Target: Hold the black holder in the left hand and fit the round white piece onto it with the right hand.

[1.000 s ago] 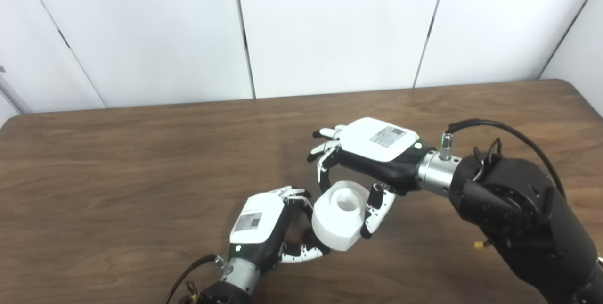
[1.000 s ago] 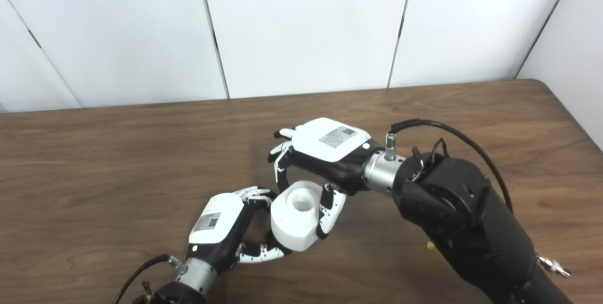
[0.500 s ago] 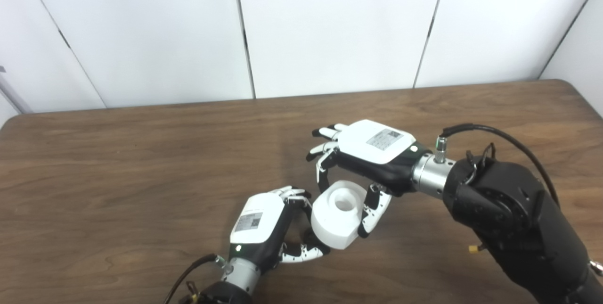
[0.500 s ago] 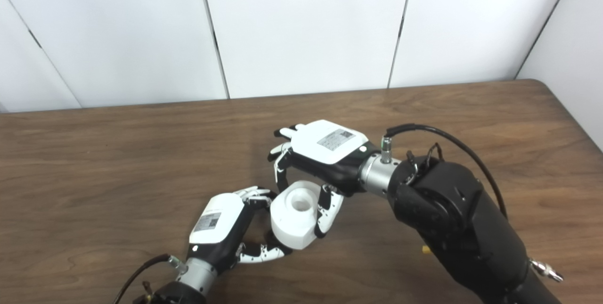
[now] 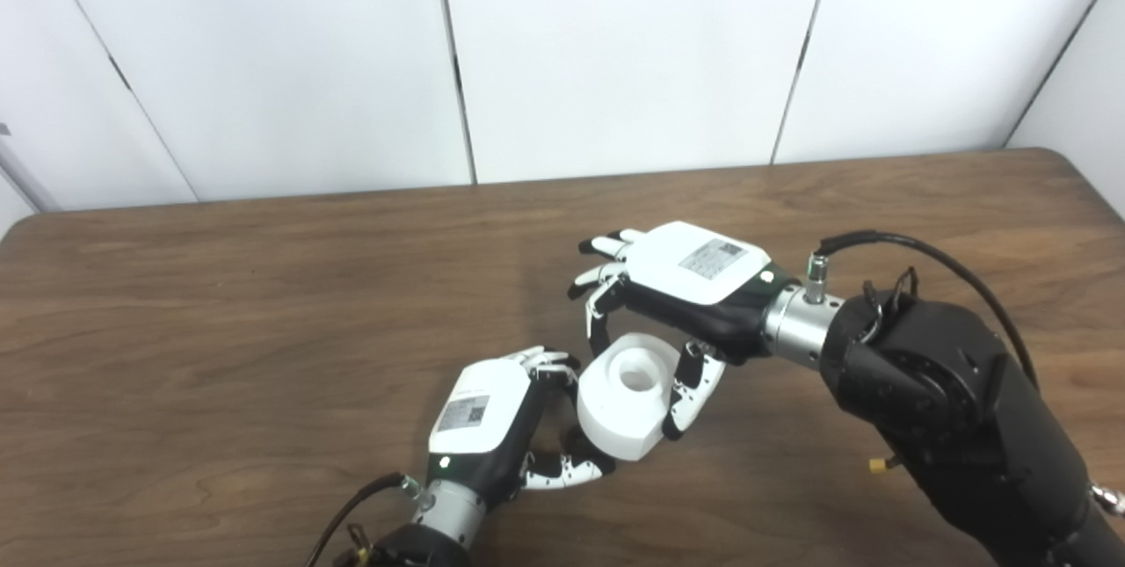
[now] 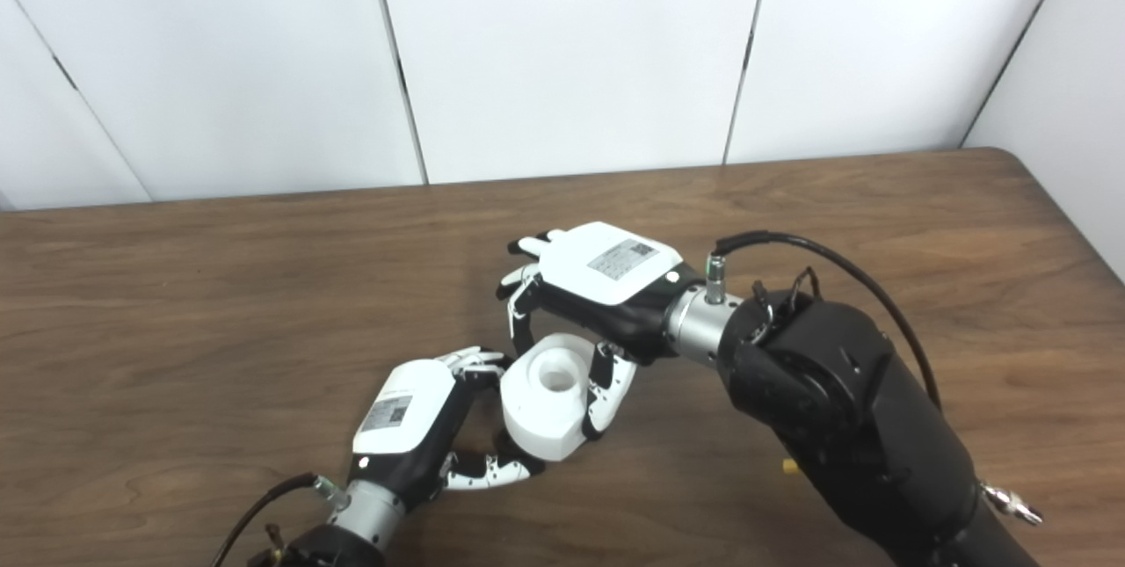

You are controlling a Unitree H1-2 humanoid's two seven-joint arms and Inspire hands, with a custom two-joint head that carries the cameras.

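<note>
Hands meet low over the desk, near its front edge, with the round white piece caught between them.

Right hand comes in palm-down over the piece. My read: that lets it press the piece down and toward the left hand while the wrist stays clear of the desk. Its fingers curl down the far side of the piece, thumb on the near-right side, so the hand is closed in a wide pinch around the white body. Contact on both sides looks real; a couple of the upper fingers stick out straight past it and touch nothing.

Left hand sits just left of the piece, back of the hand up, turned toward it. Probably the bracing side: it gives the right hand something fixed to push against. Its fingers are bent in at the piece's left edge, thumb hooked under the lower left rim.

Black holder: can't pick it out. If it's there, it's buried behind the left fingers and under the piece. Can't tell whether the left hand is clamped on it, or only resting against the white part.

Piece is tilted, open bore facing up and toward the right palm. Whether it's seated on anything isn't visible from here.
</note>
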